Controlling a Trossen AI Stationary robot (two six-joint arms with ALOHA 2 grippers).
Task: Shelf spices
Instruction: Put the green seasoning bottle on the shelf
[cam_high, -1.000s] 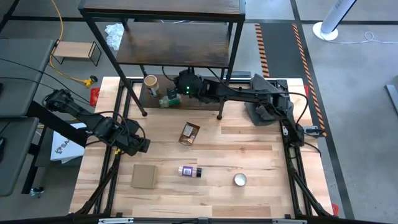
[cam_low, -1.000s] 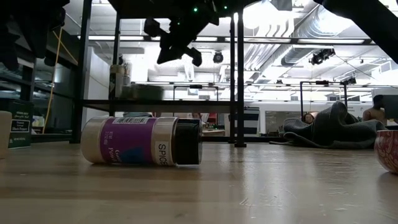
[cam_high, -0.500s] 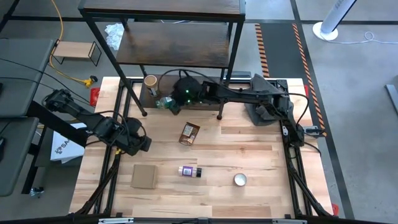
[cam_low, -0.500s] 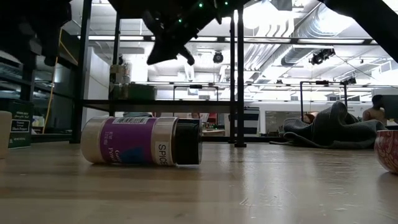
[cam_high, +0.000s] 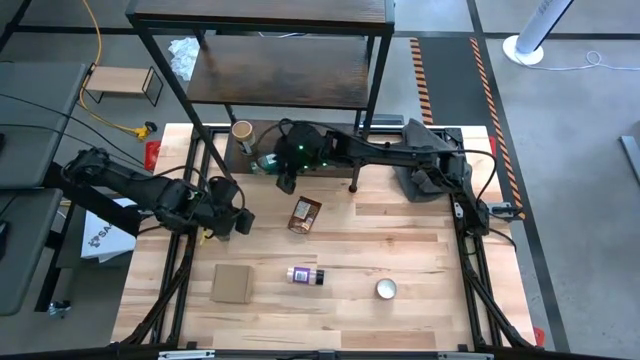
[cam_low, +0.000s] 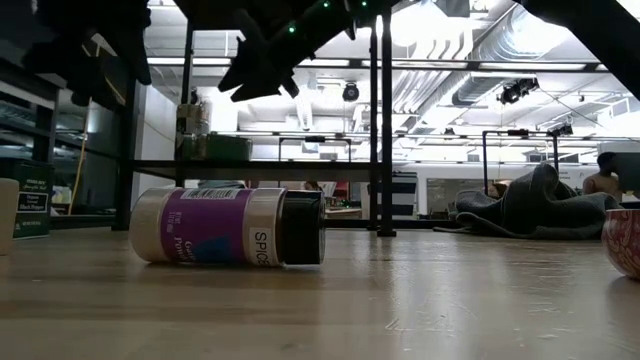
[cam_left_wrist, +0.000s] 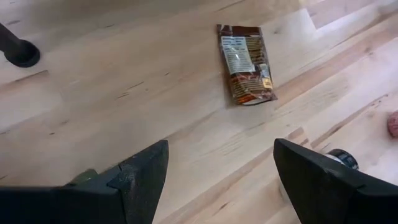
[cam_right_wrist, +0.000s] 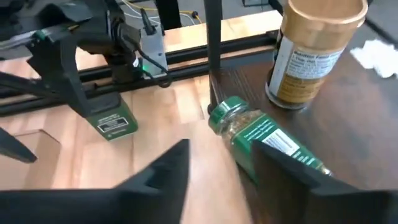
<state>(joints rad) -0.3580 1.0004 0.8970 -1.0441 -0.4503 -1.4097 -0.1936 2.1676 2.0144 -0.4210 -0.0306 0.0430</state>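
The shelf stands at the table's far edge. On its lowest board a tan-lidded jar stands upright. A green-lidded jar lies beside it on its side, lid toward the table. My right gripper hovers open just over that jar. A brown-orange pouch lies flat mid-table. My left gripper is open above the bare wood, to the left of the pouch. The purple-labelled, dark-capped jar lies on its side nearer the front. My right gripper's one finger stands in front of the green-lidded jar's body, which rests on the board. I cannot tell whether that finger touches the jar. My left gripper touches nothing.
A brown cardboard square and a small round red-patterned bowl lie near the front edge. A dark cloth heap sits at the far right. The shelf's black legs stand on the table beside my right arm.
My right gripper has rolled about its own axis and shifted a little toward the table's near-left, staying over the green-lidded jar, which stays lying on the board. My left gripper has swung toward the right, closer to the pouch, and turned.
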